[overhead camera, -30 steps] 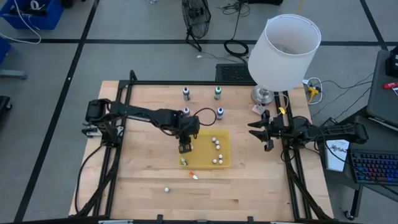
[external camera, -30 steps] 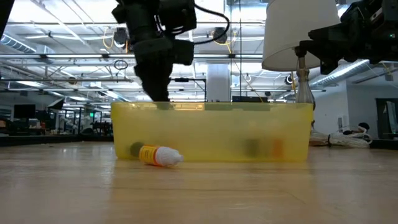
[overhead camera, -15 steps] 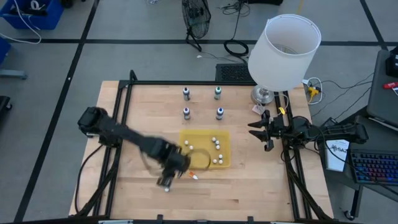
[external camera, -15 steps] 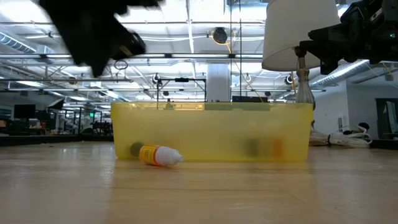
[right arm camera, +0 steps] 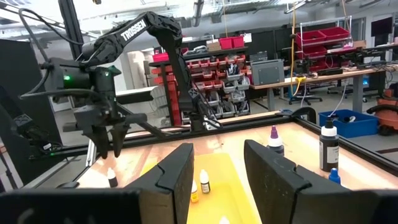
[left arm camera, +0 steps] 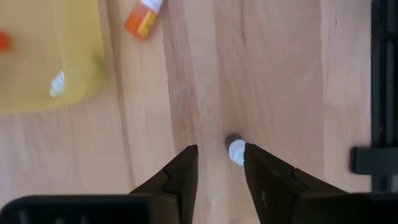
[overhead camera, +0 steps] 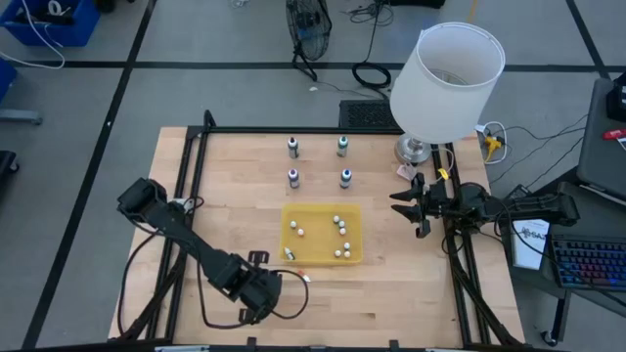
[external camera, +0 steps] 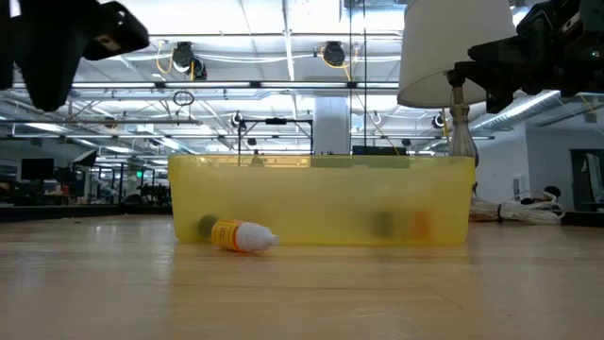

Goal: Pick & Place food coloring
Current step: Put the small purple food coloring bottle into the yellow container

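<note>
Left gripper (left arm camera: 217, 163) jaws spread, hanging over a small upright bottle (left arm camera: 236, 151) at the near edge of the bench (overhead camera: 391, 293). An orange bottle (left arm camera: 142, 15) lies flat just beside the yellow tray (overhead camera: 290, 217). Four bottles (overhead camera: 293, 147) stand at the far side. Right gripper (overhead camera: 399, 206), jaws spread, waits at the right edge.

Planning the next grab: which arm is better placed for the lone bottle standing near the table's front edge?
Left. The left end effector, open, hovers right over the bottle, its cap showing between the fingers. The right end effector sits far off beside the lamp.
</note>
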